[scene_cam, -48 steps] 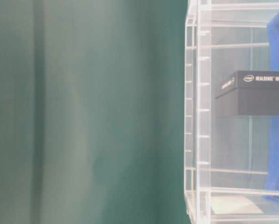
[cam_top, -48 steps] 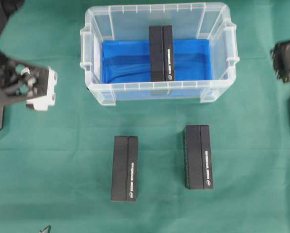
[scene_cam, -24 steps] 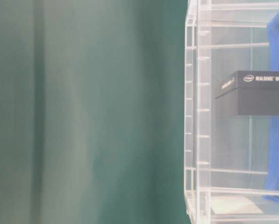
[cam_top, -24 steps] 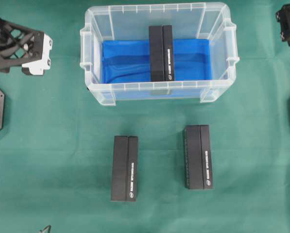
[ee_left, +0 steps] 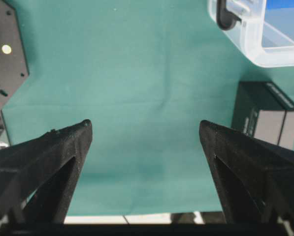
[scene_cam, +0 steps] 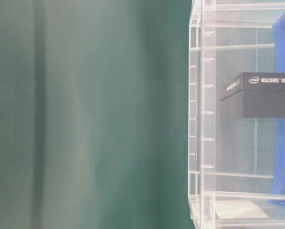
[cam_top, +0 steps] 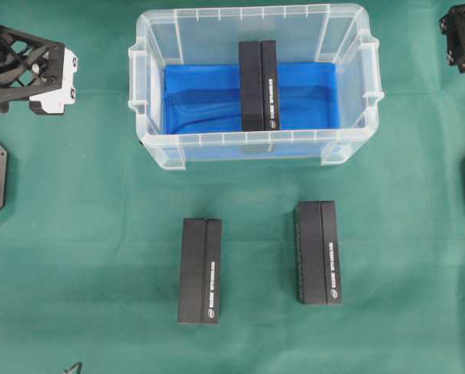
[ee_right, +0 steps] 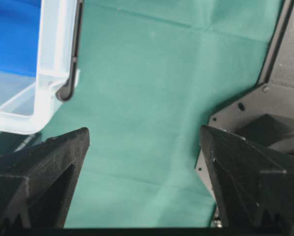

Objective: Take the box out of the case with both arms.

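The box [cam_top: 258,86] lies in the case [cam_top: 255,148], in the middle, on the blue sheet [cam_top: 201,97], running from 12 to 6 o'clock. It looks like stiff black card with smooth, maybe slippery sides, and it seems light but long. My guess is that the best hold is one arm pressing on each long side, at 9 and 3 o'clock, so it does not tip. The left gripper [ee_left: 146,135] is wide open and holds nothing; it hangs over the cloth at about 9 o'clock from the case. The right gripper [ee_right: 144,137] is wide open too and holds nothing, out at 3 o'clock. The table has a soft green cloth [cam_top: 100,234] with a few folds. Two more boxes [cam_top: 200,269] lie on the cloth at 6 o'clock from the case
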